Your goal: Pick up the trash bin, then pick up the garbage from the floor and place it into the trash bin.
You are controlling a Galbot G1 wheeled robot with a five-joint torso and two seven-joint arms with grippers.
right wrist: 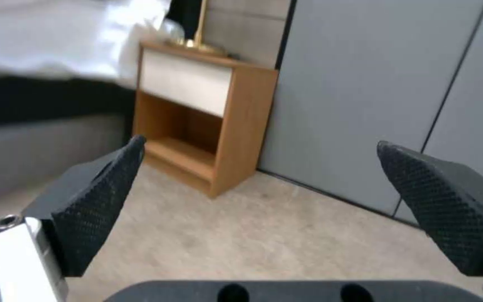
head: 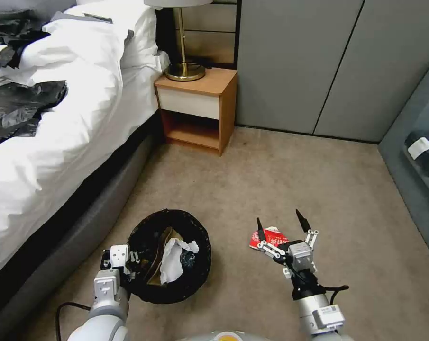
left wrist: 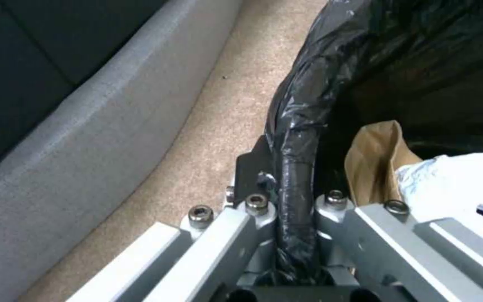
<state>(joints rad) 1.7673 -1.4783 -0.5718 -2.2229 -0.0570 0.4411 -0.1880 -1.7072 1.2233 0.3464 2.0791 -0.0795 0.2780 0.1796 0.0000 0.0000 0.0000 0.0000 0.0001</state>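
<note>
Just ahead of the right gripper (head: 280, 227), on the carpet (head: 290, 175), lies the red-and-white packet (head: 268, 238), partly behind the left-hand finger, so the spread tips straddle it loosely rather than squarely; the jaws stand wide, and the right wrist view shows both textured pads (right wrist: 97, 201) far apart with nothing between them; that camera looks out toward the nightstand (right wrist: 197, 126) and not down at the floor, which suggests the wrist is tipped too level for a clean pinch; to do this step well, the gripper would likely need to pitch downward and shift toward its left-hand finger until the packet sits midway between the tips, then descend until the tips press the carpet before closing, since a thin flat wrapper slips away easily; off to that gripper's left, the left gripper (left wrist: 294, 201) is clamped on the bag-wrapped rim of the trash bin (head: 169, 255), holding it close beside the bed base (left wrist: 85, 138); a brown paper bag (left wrist: 378, 159) and a white tissue (head: 172, 258) already rest inside, so the bin's mouth is near for the drop
</note>
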